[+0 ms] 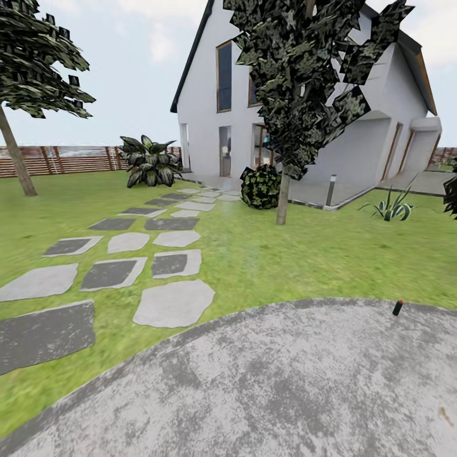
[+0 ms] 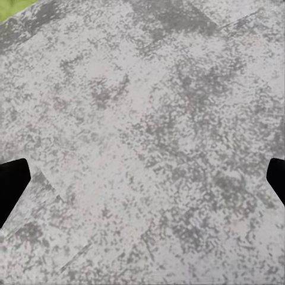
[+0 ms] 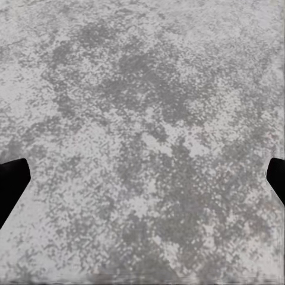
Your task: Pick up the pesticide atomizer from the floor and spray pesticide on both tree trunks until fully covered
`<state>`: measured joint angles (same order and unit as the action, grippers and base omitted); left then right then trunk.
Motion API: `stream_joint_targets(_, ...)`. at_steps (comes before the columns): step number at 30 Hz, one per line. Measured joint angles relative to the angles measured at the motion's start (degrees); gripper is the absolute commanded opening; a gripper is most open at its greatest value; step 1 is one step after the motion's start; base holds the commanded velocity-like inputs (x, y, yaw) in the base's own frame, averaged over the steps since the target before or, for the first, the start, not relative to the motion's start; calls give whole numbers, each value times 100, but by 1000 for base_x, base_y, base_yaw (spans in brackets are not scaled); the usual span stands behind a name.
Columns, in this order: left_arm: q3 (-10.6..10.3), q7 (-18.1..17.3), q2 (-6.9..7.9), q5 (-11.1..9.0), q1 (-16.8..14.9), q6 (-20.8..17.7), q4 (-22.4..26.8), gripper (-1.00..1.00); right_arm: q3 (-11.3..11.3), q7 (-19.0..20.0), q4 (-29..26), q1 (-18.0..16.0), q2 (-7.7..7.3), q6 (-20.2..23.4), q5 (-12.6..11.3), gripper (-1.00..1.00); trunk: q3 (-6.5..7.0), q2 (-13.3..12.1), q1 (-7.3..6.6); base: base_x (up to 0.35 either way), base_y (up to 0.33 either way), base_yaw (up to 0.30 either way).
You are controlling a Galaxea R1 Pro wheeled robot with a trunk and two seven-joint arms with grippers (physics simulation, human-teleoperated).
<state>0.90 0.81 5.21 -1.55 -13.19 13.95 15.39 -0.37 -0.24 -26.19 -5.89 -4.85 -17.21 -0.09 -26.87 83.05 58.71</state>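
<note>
Head view: a wide green lawn point(image 1: 298, 254) lies before a white gabled house point(image 1: 355, 146), with a reddish-brown slatted wooden fence point(image 1: 63, 158) along the far left. Mottled grey concrete paving point(image 1: 273, 387) with a curved edge fills the foreground. The pesticide atomizer point(image 1: 398, 308), a tiny dark bottle with a red top, stands just inside the paving's far right edge, close to where it meets the grass. It is well apart from the robot. Flat grey stepping stones point(image 1: 171, 303) lead across the lawn toward the house. One tree with a pale trunk point(image 1: 282, 200) rises mid-lawn in front of the house; a second leaning trunk point(image 1: 16, 158) stands at the far left by the fence. A low broad-leaved plant point(image 1: 150, 162) sits near the house corner.

Left wrist view: the left gripper point(image 2: 142, 184) hangs over bare speckled paving, its two dark fingertips point(image 2: 12, 184) spread wide with nothing between them. A sliver of grass shows at one corner.

Right wrist view: the right gripper point(image 3: 142, 184) likewise hangs over bare paving, fingers point(image 3: 12, 184) parted and holding nothing.

Risk: the bottle is small and upright, so a careless approach by the base or a descending finger could likely knock it over or roll it onto the grass, making the grasp harder. The two trunks also stand far apart, so one could be left only partly covered.
</note>
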Motion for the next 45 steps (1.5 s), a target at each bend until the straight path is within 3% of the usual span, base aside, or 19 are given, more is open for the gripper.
stream_joint_targets(6, 8, 8, 50, -55, -1, 15, -38, 100, 4, 17, 79, -5, 8, -1, -13, 100, 0, 0, 0, 240, -160, 0)
stream_joint_targets(12, 19, 13, 66, -242, -4, 133, -49, 100, 7, 31, 80, -5, 10, -1, 0, 100, 0, 0, 0, 244, -180, 0)
stream_joint_targets(19, 18, 10, 68, -286, -5, 151, -67, 100, 8, 32, 64, -5, 10, -1, 5, 100, 0, 0, 0, 216, -225, -32)
stream_joint_targets(45, 19, 17, 67, -295, -6, 152, -87, 100, 12, 8, 89, -3, 9, -1, 8, 100, 9, 0, 1, 184, -252, -271)
